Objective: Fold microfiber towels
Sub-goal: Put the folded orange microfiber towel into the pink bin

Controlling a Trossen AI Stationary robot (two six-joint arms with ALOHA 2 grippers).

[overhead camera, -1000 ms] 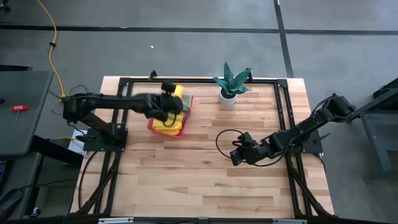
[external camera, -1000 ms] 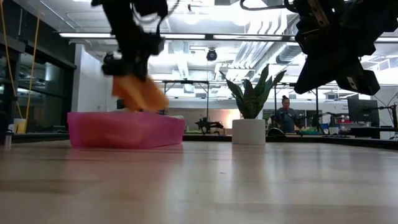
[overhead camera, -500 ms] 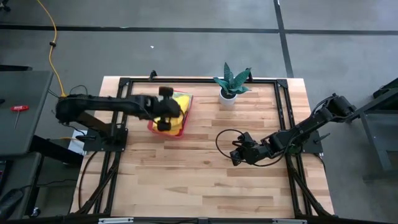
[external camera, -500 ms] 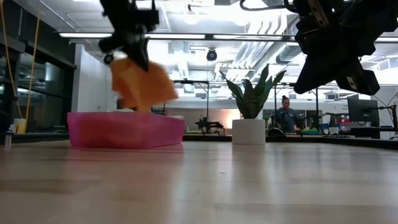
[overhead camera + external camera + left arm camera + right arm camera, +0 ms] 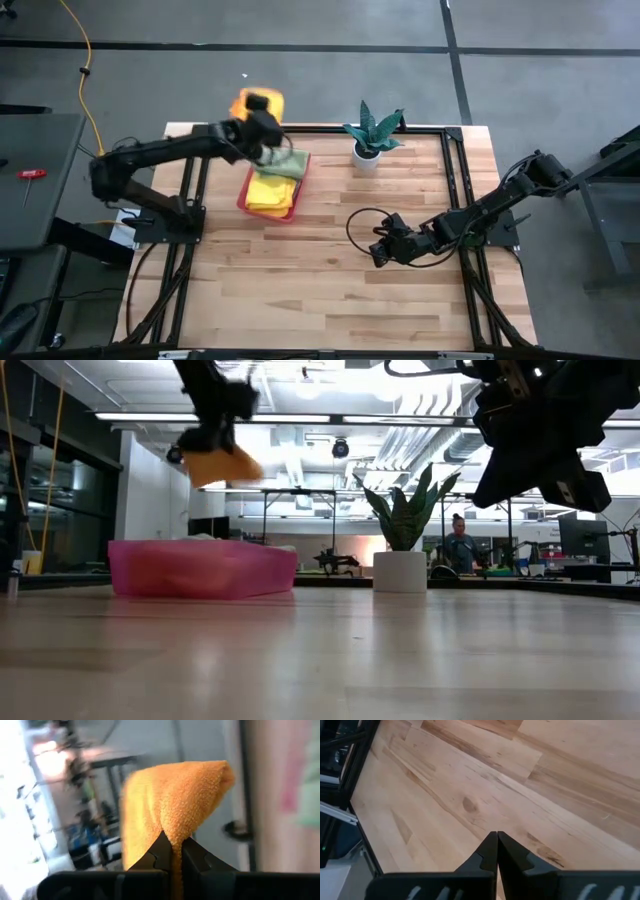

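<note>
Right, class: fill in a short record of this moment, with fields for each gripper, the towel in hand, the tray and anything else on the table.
left gripper: shut on the orange towel, raised above the table's far edge, beyond the tray
right gripper: shut, empty, over bare table on the right side
orange towel: hanging clear of the tray
tray: pink, holds a yellow towel and a light green towel
plant: potted, right of the tray
</note>
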